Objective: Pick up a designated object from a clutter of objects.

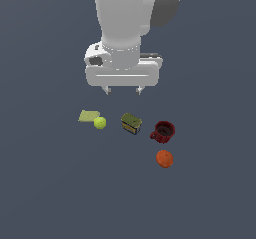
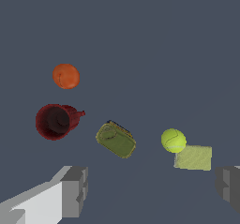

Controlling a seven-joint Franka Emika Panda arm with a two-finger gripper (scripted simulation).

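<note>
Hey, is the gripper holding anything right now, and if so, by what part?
Nothing is held. The gripper hangs above the floor with its jaws apart and empty; the yellow-green ball lies untouched below, beside the pale-green pad.

Exterior looking steeply down from mid-distance, facing the arm. Wrist looking down from close above, between the fingers (image 2: pixel 75 190). Both sharing the five-object clutter (image 1: pixel 131 123).

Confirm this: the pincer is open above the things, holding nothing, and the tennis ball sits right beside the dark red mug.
One point is wrong. The tennis ball sits beside the flat pale-green pad, not the dark red mug; the olive can lies between ball and mug. The exterior view shows it, and the wrist view agrees. The rest holds: the pincer is open above the things, holding nothing.
</note>
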